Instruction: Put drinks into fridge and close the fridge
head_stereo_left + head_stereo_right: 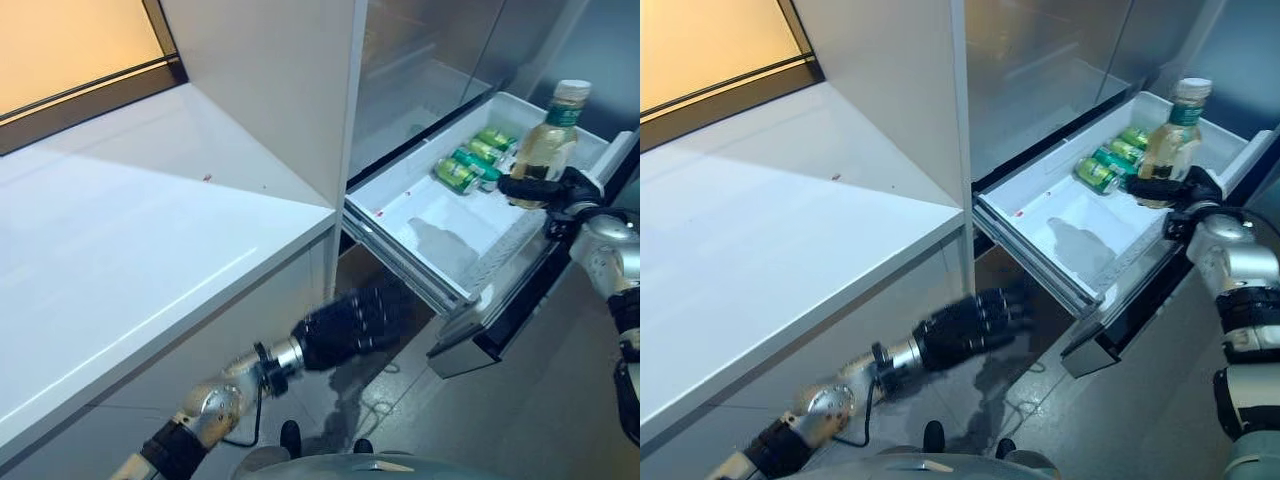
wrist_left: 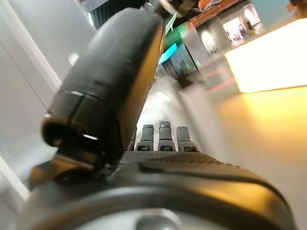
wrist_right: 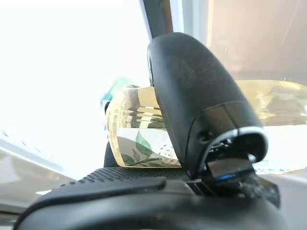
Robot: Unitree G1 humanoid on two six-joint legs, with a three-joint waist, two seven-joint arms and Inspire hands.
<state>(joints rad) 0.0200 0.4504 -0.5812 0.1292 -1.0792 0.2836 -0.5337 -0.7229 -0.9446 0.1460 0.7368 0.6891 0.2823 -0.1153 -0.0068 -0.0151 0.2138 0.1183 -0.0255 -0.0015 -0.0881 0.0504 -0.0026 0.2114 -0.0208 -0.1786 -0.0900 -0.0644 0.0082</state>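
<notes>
The bottle (image 1: pixel 548 145), upright, is clasped by the right hand (image 1: pixel 545 190) over the open fridge drawer (image 1: pixel 420 225), cans (image 1: pixel 470 165) at its 9 o'clock. Step: placing. Next: lower, then release. Left hand (image 1: pixel 345 325) hangs low, fingers relaxed, empty.

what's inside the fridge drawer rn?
Green cans lie at the far end of the drawer. The right hand holds a bottle above it, hiding the corner behind. The near part looks bare.

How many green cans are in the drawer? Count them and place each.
4 green cans, lying side by side at the far end of the open drawer: nearest, second, third, farthest. The bottle may hide more.
</notes>
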